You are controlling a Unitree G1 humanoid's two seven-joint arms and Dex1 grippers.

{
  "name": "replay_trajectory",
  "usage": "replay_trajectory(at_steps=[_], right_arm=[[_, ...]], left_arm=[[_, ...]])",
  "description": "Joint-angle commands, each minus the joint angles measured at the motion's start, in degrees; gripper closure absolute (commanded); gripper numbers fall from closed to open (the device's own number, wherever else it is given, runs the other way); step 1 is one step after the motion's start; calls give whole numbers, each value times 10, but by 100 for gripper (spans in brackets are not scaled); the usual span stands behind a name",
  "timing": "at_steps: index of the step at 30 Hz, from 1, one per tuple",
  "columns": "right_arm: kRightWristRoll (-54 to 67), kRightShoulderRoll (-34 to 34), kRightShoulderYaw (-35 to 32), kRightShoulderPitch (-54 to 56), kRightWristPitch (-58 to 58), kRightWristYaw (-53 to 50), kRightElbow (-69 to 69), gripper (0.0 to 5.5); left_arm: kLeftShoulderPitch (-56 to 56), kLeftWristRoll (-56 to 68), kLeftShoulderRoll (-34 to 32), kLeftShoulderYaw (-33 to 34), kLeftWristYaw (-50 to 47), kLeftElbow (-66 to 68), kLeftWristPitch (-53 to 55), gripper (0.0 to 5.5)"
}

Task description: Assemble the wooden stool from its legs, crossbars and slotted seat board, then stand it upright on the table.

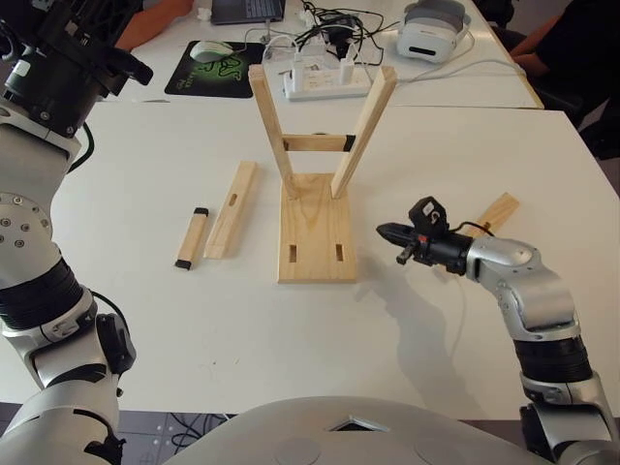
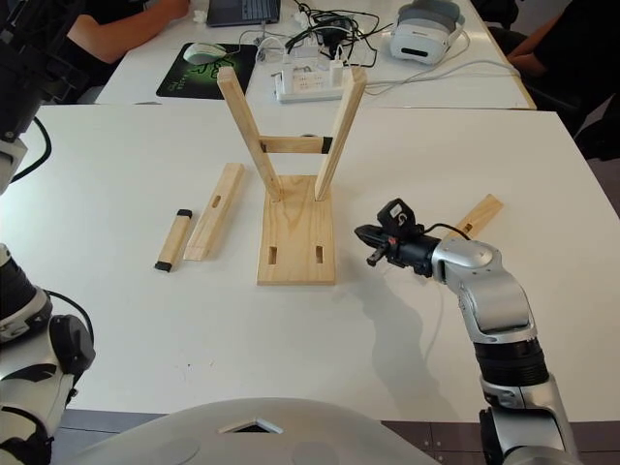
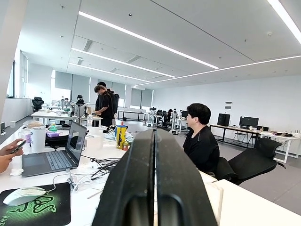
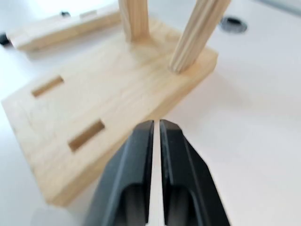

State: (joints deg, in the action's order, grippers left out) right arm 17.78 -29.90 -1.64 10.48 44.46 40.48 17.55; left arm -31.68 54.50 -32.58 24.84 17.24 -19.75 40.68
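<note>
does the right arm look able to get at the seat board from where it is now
Probably yes: the right gripper is just beside the seat board, with only bare table between them, though it is shut and would need opening.

Mouse (image 1: 210, 50), power strip (image 1: 325, 88), headset (image 1: 432, 37), laptop (image 1: 247, 10)

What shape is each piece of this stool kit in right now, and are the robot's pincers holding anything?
seat board: flat on the table, near slots empty.
fitted legs: upright in the far slots, joined by a crossbar.
loose leg: lying flat left of the board.
short crossbar: lying flat, unfitted.
fourth leg: lying flat beside the right arm.
right pincer: shut, empty.
left pincer: shut, empty.
</note>
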Motion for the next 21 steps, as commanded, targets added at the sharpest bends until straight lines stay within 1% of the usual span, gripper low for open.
replay_trajectory(at_steps=[1, 3, 5, 8, 12, 15, 19, 21], right_arm=[[-31, 34, -58, 24, 78, -142, 35, 471], [-47, 50, -56, 14, 95, -189, 57, 438], [-61, 52, -38, 3, 100, -209, 67, 413], [-80, 59, -39, -5, 127, -249, 78, 365], [-125, 72, -82, -13, 173, -329, 90, 311], [-149, 83, -110, -13, 179, -374, 88, 277], [-155, 129, -178, -5, 217, -420, 68, 219], [-148, 153, -205, 5, 228, -431, 57, 213]], left_arm=[[27, 10, -1, 18, -19, -25, 2, 550], [38, 13, 2, 24, -26, -32, 0, 550], [48, 18, 7, 26, -33, -41, -2, 550], [53, 19, 12, 23, -37, -43, -6, 550], [53, 21, 17, 18, -43, -44, -9, 550], [59, 23, 20, 17, -46, -47, -10, 550], [59, 28, 19, 17, -48, -46, -6, 550], [55, 29, 19, 12, -48, -43, -4, 550]])
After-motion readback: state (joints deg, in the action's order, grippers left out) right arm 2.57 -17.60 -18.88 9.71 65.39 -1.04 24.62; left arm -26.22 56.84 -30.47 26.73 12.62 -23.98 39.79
